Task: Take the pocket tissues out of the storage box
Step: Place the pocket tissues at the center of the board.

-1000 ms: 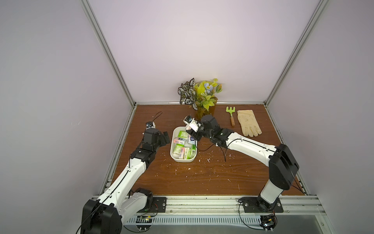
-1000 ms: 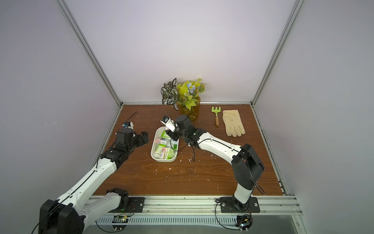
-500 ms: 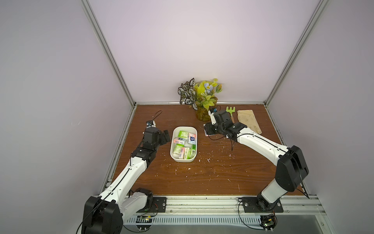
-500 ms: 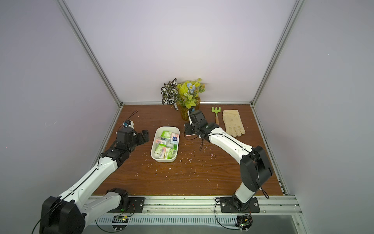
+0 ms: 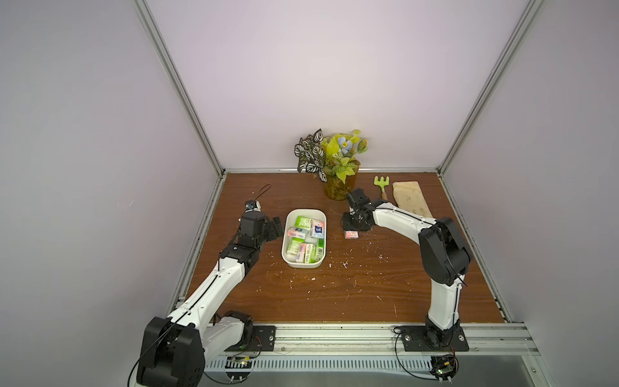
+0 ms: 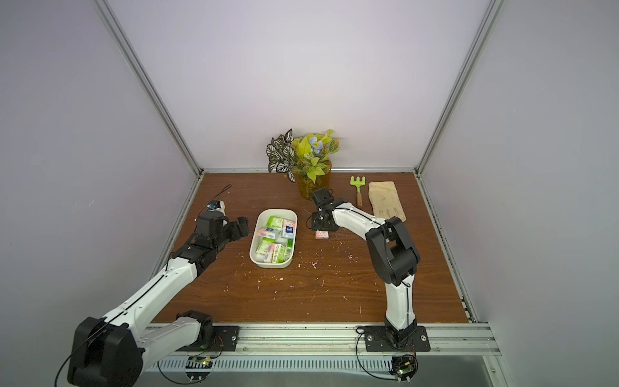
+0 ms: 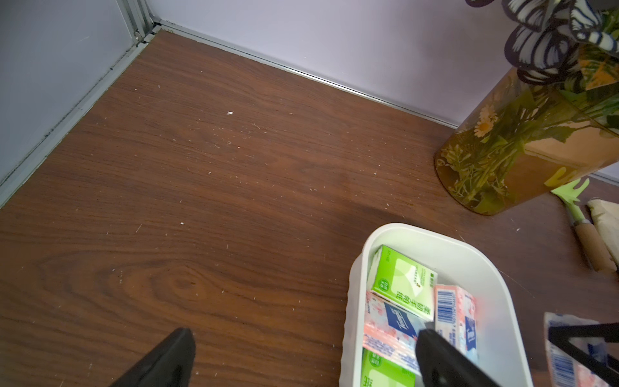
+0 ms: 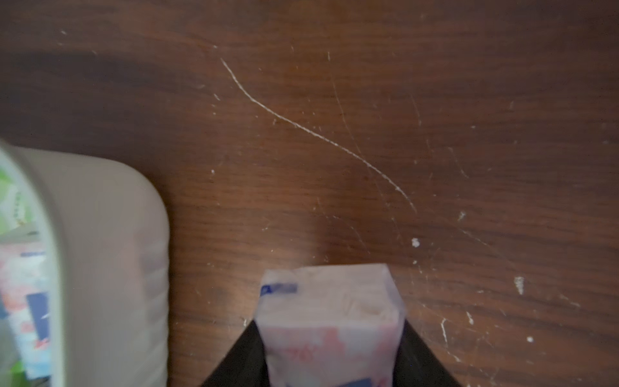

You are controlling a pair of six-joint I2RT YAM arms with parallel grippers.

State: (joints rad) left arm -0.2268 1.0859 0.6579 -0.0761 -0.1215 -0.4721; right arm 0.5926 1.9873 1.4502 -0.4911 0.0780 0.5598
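The white storage box (image 5: 306, 211) (image 6: 278, 211) sits left of the table's middle and holds several pocket tissues (image 5: 303, 222) (image 6: 276, 222), green-and-white and pink-and-white. My right gripper (image 5: 352, 230) (image 8: 330, 351) is just right of the box, low over the table, shut on a pink-and-white packet (image 5: 351, 235) (image 8: 330, 311). I cannot tell whether that packet touches the wood. My left gripper (image 5: 273, 228) (image 7: 301, 355) hangs open and empty by the box's left wall (image 7: 351, 301); one of its fingers (image 7: 438, 358) reaches nearly to the rim.
An amber vase with a leafy plant (image 5: 336, 187) stands at the back, close behind my right wrist. A green hand rake (image 5: 382, 186) and a beige glove (image 5: 410, 199) lie at the back right. White crumbs dot the wood in front of the box.
My right gripper carried the pink packet from above the box to the right, then down beside the box. The left arm has not moved.
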